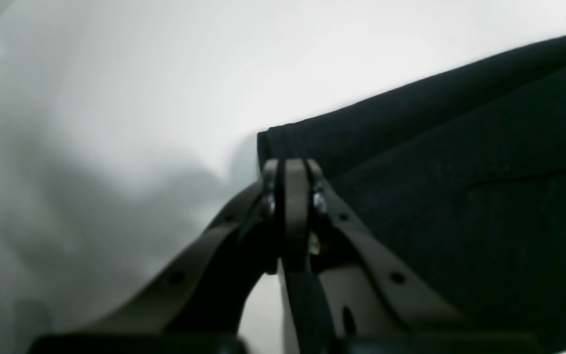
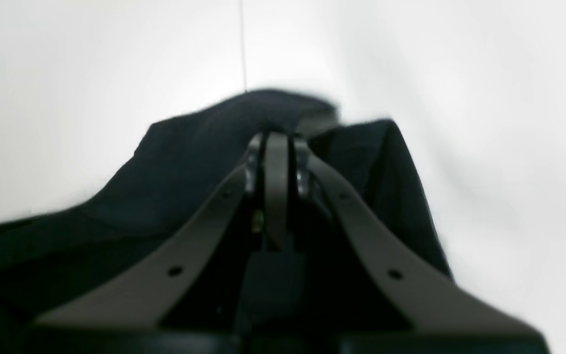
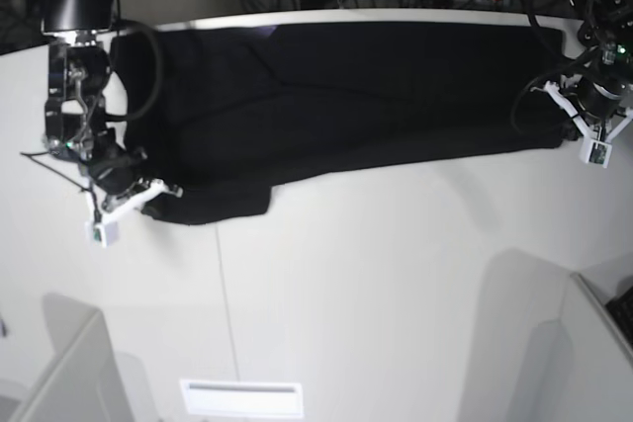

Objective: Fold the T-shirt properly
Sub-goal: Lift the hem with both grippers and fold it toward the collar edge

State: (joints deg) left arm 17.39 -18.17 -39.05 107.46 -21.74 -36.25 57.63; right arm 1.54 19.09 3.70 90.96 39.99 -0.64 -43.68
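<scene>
1. The large plain black cloth T-shirt lies spread across the top of the white bench.
2. Left end effector, jaws pressed together, pinches the shirt's corner.
3. Right end effector, likewise clamped, grips bunched cloth.

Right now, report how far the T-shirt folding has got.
Done: the large black cloth T-shirt lies as a long band along the far edge of the white table, apparently folded once lengthwise. In hand: the left gripper is shut on one end's corner, and the right gripper is shut on the bunched opposite end. Left: the crosswise folds; it is not yet a compact stack.
</scene>
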